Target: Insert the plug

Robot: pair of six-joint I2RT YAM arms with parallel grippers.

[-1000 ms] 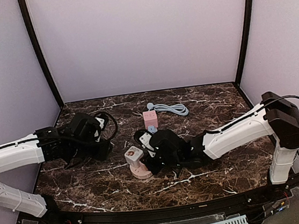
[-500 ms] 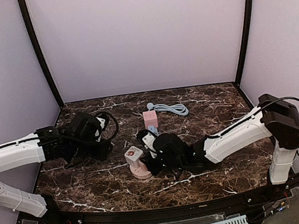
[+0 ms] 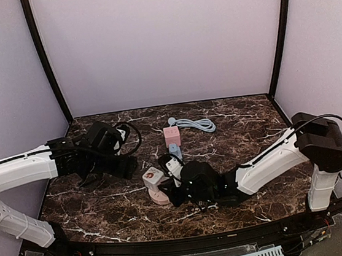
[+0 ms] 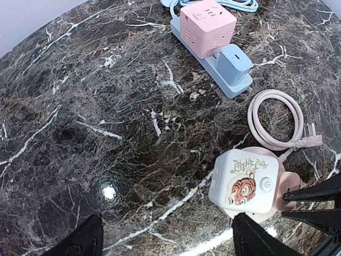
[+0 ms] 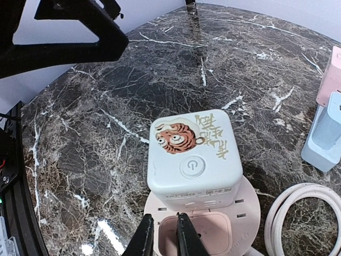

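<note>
Two things have just changed on your left side: the left gripper (image 4: 169, 237) has gone from a narrow gap to widely spread, with nothing between its fingers, and its arm has shifted very slightly toward the middle of the tabletop (image 4: 80, 106). Your right gripper (image 5: 163, 234) is unchanged, with its fingers pressed together, empty, and the tips low over the pink round base (image 5: 213, 237) that carries the white tiger cube (image 5: 192, 154). I read this as the left side readying a reach while the right steadies the base; no insertion has begun. Outward from there, the pink cord (image 4: 277, 120) lies in a loose coil between that cube and the blue power strip (image 4: 213, 74). The plug (image 4: 310, 142) is at the cord's free end, near the middle of the tabletop and apart from both grippers. Its long axis lies flat along the marble, and its prong end seems to point toward the right edge, though it is too small to be sure. The strip, nearer the back edge, already bears a pink cube (image 4: 206, 24) and a blue adapter (image 4: 235, 61)
</note>
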